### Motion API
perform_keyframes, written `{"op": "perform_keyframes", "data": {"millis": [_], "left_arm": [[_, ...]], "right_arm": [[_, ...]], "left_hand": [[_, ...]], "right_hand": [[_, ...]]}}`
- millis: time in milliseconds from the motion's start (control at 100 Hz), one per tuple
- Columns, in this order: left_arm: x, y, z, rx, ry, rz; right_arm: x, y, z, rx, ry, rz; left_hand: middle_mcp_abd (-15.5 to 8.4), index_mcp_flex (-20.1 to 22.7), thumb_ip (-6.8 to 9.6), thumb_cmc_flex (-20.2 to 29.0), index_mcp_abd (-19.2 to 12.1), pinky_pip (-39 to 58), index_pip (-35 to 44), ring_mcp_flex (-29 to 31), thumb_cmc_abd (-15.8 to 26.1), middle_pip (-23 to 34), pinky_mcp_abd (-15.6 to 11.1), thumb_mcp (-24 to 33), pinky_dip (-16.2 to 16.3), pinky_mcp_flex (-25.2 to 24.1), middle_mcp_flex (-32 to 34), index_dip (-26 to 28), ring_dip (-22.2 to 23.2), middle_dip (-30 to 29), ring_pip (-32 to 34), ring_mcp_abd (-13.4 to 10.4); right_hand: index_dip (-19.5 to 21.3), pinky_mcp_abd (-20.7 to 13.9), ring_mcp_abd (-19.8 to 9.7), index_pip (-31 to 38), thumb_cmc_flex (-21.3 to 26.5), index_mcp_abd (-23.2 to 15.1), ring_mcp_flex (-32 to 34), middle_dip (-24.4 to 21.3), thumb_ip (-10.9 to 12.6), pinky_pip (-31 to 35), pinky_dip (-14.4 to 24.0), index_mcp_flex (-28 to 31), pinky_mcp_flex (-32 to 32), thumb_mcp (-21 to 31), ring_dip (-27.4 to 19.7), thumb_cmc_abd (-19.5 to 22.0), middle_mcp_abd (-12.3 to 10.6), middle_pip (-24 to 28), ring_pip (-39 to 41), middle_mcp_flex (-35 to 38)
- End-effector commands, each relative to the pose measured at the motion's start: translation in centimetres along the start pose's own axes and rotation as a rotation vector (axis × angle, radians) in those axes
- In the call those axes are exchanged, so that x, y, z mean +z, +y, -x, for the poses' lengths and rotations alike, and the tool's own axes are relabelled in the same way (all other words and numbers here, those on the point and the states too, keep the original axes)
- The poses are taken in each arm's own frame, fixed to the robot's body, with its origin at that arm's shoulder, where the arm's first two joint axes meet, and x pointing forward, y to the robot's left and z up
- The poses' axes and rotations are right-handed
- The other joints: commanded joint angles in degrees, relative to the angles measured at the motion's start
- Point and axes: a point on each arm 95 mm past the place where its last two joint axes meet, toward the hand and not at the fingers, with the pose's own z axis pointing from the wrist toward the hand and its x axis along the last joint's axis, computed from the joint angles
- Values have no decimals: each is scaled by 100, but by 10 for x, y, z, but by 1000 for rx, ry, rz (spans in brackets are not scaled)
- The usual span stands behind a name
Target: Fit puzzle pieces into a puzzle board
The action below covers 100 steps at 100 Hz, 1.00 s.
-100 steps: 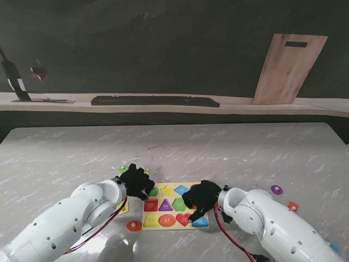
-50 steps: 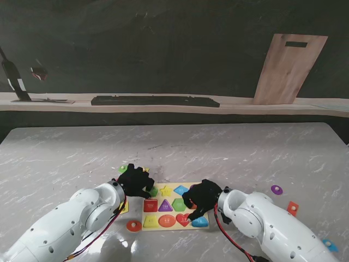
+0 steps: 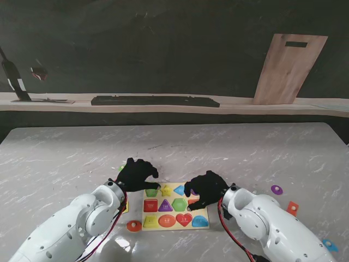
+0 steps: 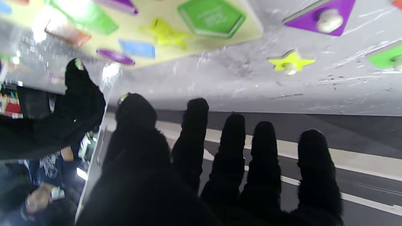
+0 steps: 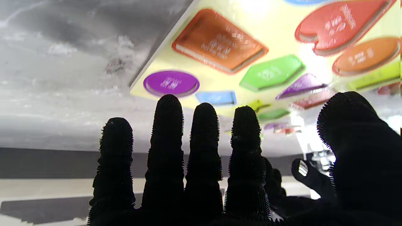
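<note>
Puzzle board (image 3: 175,206) lies flat on the worktop (image 3: 218,153) close in front of me, between my two arms, and its recesses look empty: I can make out a star, a blue diamond, a red square, a purple triangle, a green hexagon, an orange oval, a red heart (image 3: 184,220) and a blue shape at the near right corner. No recess I can see holds a knobbed piece; they only show their printed floor. Loose pieces are scattered off the board: a red round one (image 3: 133,225) just beside its near left corner, a purple round one (image 3: 276,190) and an orange one (image 3: 293,207) well out to the right, and, in the left wrist view, a yellow star (image 4: 290,61), a purple triangle (image 4: 326,18) and a green piece (image 4: 388,56) beyond the board's far left corner. So I judge the job barely begun. My left hand (image 3: 136,174) hovers over the far left corner with fingers (image 4: 232,141) spread and holding nothing; my right hand (image 3: 204,188) hangs over the right edge, fingers (image 5: 166,125) likewise apart and empty.
</note>
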Motion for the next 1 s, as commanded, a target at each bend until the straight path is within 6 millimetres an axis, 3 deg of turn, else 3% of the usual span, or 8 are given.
{"op": "perform_keyframes", "data": {"millis": [0, 90, 160, 380, 570, 740, 870, 990], "left_arm": [[1, -7, -8, -35, 4, -38], [-1, -14, -8, -118, -4, -108], [-1, -19, -7, -203, 3, -177], [-10, -29, -2, -454, 17, -291], [-31, -37, 3, -560, 39, -239], [-38, -35, 2, -632, 59, -294], [-40, -36, 1, -641, 73, -293], [-38, -36, -1, -643, 85, -285]], "right_arm": [[-3, 8, -4, -4, 7, 30], [-13, 17, 1, 8, -10, 64], [-23, 23, 5, 16, -19, 83], [-58, 35, 14, 69, -30, 115], [-90, 38, 22, 113, -55, 116], [-117, 36, 32, 74, -107, 80], [-138, 29, 45, 12, -187, 20], [-156, 18, 59, -52, -277, -35]], "left_hand": [[140, -314, 275, -241, 160, -366, -396, -238, 105, -345, -1028, 63, -336, -162, -300, 41, -274, -334, -323, -36], [169, -548, 281, -467, 214, -795, -769, -348, 61, -654, -1065, 60, -623, -229, -479, -38, -574, -728, -656, -43], [151, -603, 283, -785, 204, -855, -902, -299, 192, -700, -1046, 24, -671, -215, -458, -70, -619, -823, -686, -67], [177, -618, 308, -1043, 178, -1078, -1303, -258, 3, -933, -987, 61, -808, -238, -398, -196, -767, -1049, -909, -31], [33, -888, 374, -849, 75, -1565, -1798, -315, -372, -1273, -1146, 149, -948, -242, -631, -272, -943, -1207, -1339, -171], [26, -738, 381, -719, 61, -1653, -1834, -152, -700, -1308, -1138, 163, -902, -144, -482, -249, -934, -1199, -1405, -157], [21, -771, 384, -719, 60, -2141, -1961, -180, -677, -1406, -1504, 196, -1032, 49, -535, -221, -984, -1212, -1595, -190], [40, -751, 385, -659, 63, -2234, -1961, -138, -692, -1394, -1590, 206, -1163, 168, -509, -209, -1025, -1215, -1591, -170]], "right_hand": [[-53, 113, 103, -94, 109, -104, -100, -99, -45, -13, -56, -226, -74, -142, -159, 101, 149, -83, -234, -190], [-53, 104, 245, -130, 123, -69, -115, -249, -41, -64, -106, -447, -75, -123, -482, 31, 153, -215, -746, -255], [-75, 47, 354, -200, 117, -9, -237, -357, -40, -158, -193, -789, -51, -81, -732, -72, 156, -369, -1219, -485], [-61, -168, 374, -195, 114, 112, -448, -480, -56, -499, -549, -1483, -15, 136, -1125, -634, 110, -605, -1948, -1066], [-11, -226, 183, -69, 224, 95, -362, -462, -81, -495, -625, -1391, 95, 202, -1026, -824, 83, -538, -1767, -1028], [46, -151, 50, 74, 274, -149, -212, -422, -94, -233, -450, -954, 172, 200, -767, -850, 24, -423, -1315, -781], [93, -169, 7, 103, 392, -645, -88, -377, -109, -101, -304, -623, 277, 184, -537, -895, 32, -317, -927, -594], [126, -190, -20, 114, 657, -670, 1, -337, -95, 20, -185, -530, 383, 39, -396, -908, 4, -222, -682, -488]]}}
